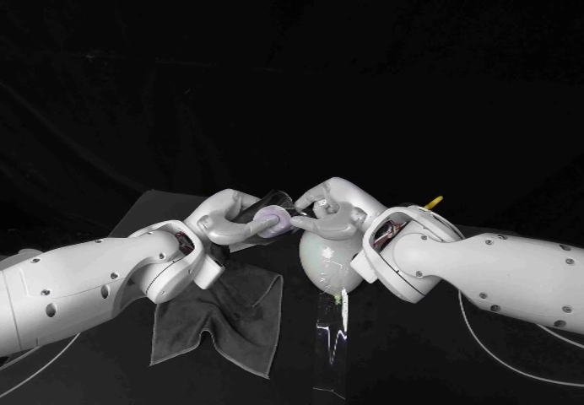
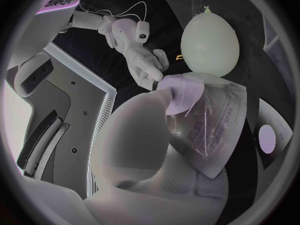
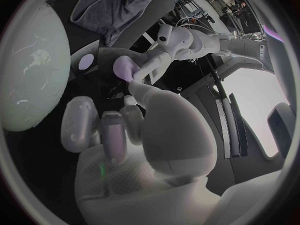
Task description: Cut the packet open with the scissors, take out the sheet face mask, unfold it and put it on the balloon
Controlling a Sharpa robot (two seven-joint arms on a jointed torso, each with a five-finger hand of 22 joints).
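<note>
I am clasping the clear printed plastic packet (image 2: 215, 130) in my left hand (image 2: 137, 155) near the pale round balloon (image 2: 209, 40), my right hand (image 2: 145, 65) curling at its top corner, whether gripping I cannot tell, and I am expecting light, limp, slippery film, best pinched at its edges.

A black table (image 1: 402, 363) is carrying everything here. A dark grey cloth (image 1: 225, 316) is lying rumpled on its left half, with the near edge splitting into two hanging flaps. Just right of the cloth, a clear shiny strip (image 1: 328, 337) is running from the table's near side up toward the knot of the pale balloon (image 1: 319, 257). Whether the strip is lying flat or standing cannot be told. Cloth and strip are sitting slightly apart.
</note>
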